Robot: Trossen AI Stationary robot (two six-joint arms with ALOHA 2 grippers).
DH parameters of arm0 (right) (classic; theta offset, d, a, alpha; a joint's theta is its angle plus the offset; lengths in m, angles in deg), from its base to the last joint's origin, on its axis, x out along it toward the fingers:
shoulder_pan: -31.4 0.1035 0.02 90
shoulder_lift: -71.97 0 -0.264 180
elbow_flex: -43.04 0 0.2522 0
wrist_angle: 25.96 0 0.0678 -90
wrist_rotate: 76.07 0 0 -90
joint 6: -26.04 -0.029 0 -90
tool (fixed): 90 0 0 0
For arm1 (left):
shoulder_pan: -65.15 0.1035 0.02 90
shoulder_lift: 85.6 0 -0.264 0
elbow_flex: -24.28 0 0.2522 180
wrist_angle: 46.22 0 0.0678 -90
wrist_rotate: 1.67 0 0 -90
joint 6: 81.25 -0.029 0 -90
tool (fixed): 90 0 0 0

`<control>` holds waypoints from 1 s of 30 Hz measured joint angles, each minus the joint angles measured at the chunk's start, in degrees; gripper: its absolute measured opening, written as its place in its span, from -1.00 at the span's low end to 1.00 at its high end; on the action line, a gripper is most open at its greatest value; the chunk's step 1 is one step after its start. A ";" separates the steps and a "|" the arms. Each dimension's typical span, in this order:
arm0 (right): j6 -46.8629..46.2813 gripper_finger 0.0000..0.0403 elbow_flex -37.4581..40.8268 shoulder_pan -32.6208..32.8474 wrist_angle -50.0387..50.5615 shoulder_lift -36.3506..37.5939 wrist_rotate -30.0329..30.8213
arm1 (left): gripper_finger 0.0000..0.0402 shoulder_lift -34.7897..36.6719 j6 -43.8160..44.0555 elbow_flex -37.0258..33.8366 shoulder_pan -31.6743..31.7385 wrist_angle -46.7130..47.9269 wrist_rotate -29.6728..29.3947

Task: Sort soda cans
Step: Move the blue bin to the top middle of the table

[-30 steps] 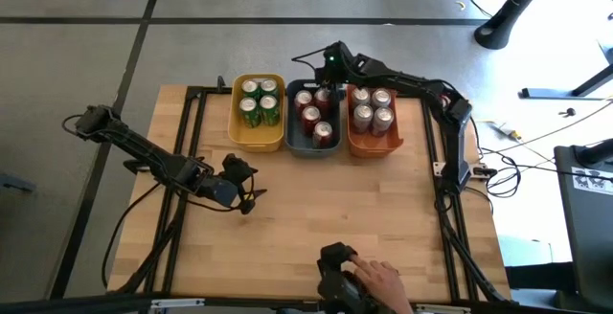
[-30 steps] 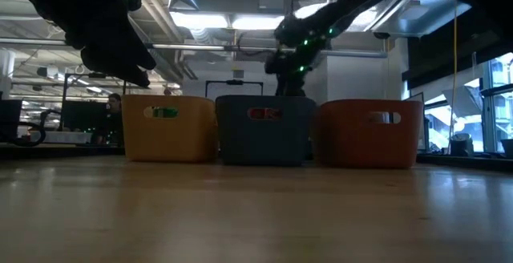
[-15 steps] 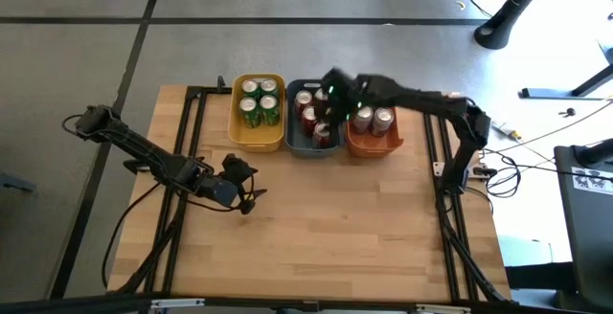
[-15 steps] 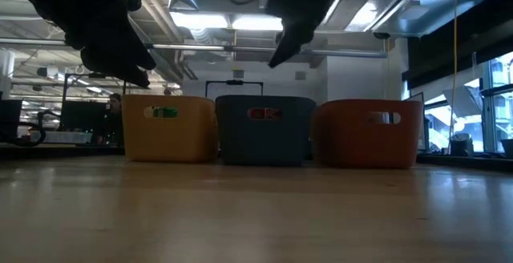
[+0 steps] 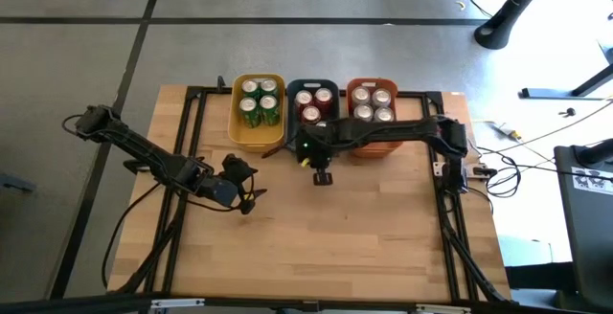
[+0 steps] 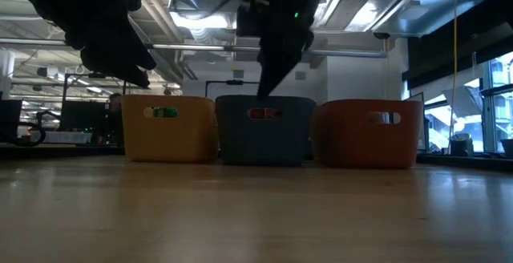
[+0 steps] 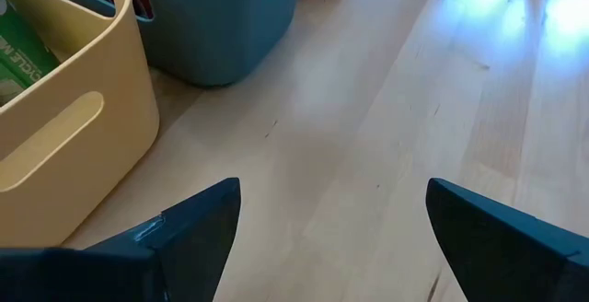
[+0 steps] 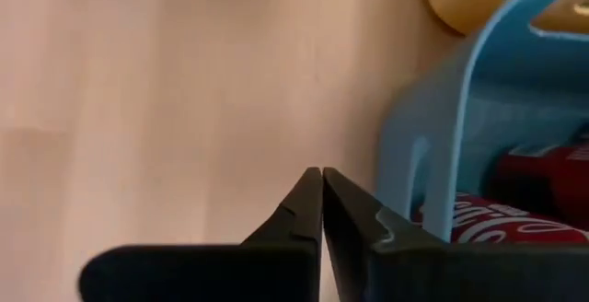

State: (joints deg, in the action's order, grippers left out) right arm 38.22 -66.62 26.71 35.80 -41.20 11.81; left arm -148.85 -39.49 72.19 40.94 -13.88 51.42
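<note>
Beside the blue bin [image 5: 312, 142]: right hand [image 5: 321, 173], pinched shut, empty; low swing risks clipping its rim, jostling red cans [image 5: 308, 106]. Left hand [image 5: 247, 195]: wide, idle.

A robotics lab in an open industrial workspace. The low view shows exposed ceiling ducts [image 6: 385, 6] and strip lights [image 6: 240, 22] across the top, with monitors [image 6: 80, 119] at left. In the high view, a wooden surface [image 5: 364, 237] stands on grey concrete floor [image 5: 287, 17], cables [image 5: 536, 142] trailing at right
</note>
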 joint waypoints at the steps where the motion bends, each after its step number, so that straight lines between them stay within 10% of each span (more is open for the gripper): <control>1: 0.03 -0.92 0.00 -0.31 -0.07 -0.77 0.58 | 0.67 0.00 -0.18 0.00 0.00 -0.02 0.02; 30: 0.99 -0.97 -0.17 -1.82 4.05 3.46 2.70 | 0.67 0.00 -0.21 0.00 0.00 0.31 0.01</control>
State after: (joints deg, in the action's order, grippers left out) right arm 39.21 -66.80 24.89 39.85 -37.75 14.50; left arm -148.84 -39.69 72.19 40.94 -13.57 51.43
